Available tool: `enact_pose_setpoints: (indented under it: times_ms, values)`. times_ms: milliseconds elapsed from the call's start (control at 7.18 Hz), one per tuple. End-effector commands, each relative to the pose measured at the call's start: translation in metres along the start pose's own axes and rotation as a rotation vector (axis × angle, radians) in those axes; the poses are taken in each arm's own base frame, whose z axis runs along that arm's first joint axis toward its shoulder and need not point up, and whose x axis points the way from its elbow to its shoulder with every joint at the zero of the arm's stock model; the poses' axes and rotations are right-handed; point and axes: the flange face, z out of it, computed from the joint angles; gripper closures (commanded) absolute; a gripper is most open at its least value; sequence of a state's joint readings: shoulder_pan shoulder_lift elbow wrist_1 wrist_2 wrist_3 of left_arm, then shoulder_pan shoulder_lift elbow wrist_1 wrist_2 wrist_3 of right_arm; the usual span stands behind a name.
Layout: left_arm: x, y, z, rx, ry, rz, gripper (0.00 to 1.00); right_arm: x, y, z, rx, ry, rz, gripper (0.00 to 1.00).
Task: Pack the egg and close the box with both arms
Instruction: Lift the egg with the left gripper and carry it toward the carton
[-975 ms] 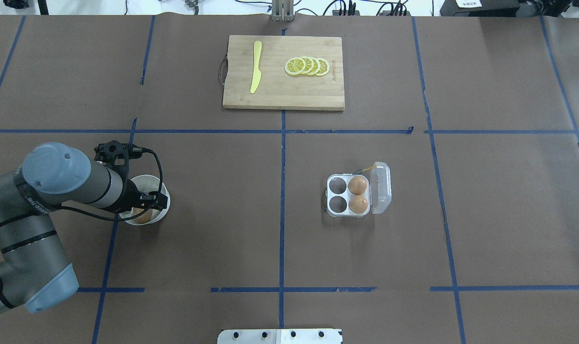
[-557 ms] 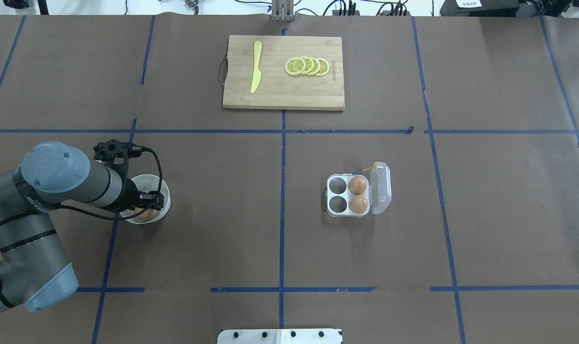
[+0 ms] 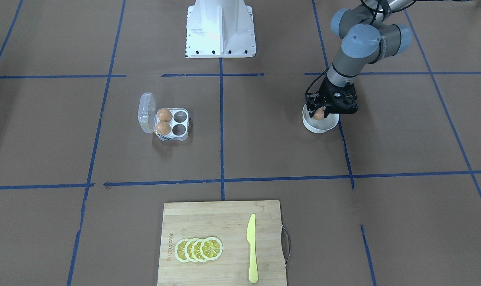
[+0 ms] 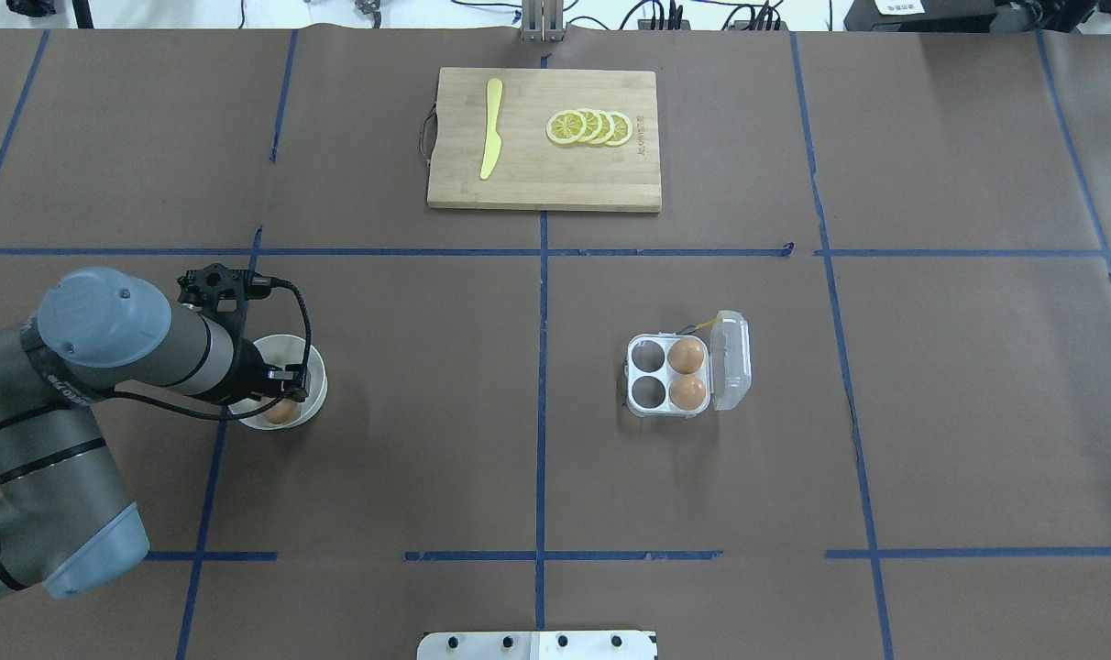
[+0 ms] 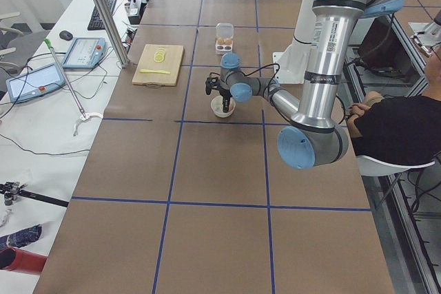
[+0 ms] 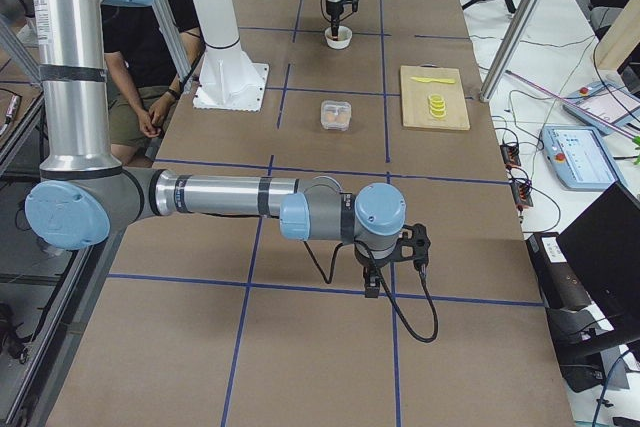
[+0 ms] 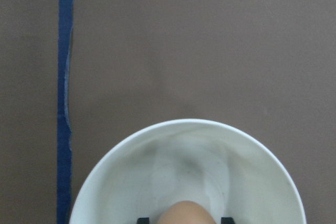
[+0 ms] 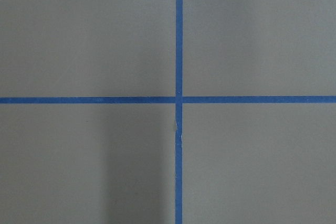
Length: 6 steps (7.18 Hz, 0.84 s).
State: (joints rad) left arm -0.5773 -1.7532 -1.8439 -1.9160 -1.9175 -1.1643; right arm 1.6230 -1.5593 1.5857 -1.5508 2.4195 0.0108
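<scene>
My left gripper [image 3: 319, 112] reaches down into the white bowl [image 3: 320, 127] and is shut on an orange-brown egg [image 3: 319, 114]. In the left wrist view the egg [image 7: 188, 213] sits between the two fingertips [image 7: 226, 219] over the bowl [image 7: 131, 182]. Overhead, the egg [image 4: 281, 412] shows at the bowl's [image 4: 285, 346] near side. The clear box [image 4: 731, 359] stands open right of centre, lid up. Two eggs [image 4: 686, 356] fill its right cups and the two left cups are empty. My right gripper [image 6: 385, 272] hangs over bare table far right; I cannot tell its state.
A wooden cutting board [image 4: 544, 179] with a yellow knife [image 4: 491, 128] and lemon slices [image 4: 589, 126] lies at the far middle. The robot's white base [image 3: 220, 28] stands at the near edge. Blue tape lines cross the brown table cover.
My left gripper has closed further over the bowl. The egg in the bowl shows more fully below the gripper now.
</scene>
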Motion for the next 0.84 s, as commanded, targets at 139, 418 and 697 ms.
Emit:
enact_pose_setpoints:
  times_ms: [139, 418, 697]
  values:
    - [0.01, -0.01, -0.065, 0.034, -0.01, -0.035, 1.0, -0.002, -0.003, -0.002, 0.005, 0.003, -0.007, 0.0]
    - [0.058, -0.047, -0.124, 0.133, 0.102, -0.059, 1.0, -0.006, -0.005, -0.006, 0.01, 0.005, -0.013, 0.0]
    - [0.168, -0.073, -0.155, 0.157, 0.268, -0.143, 1.0, -0.003, -0.002, -0.003, 0.005, 0.003, -0.006, 0.0]
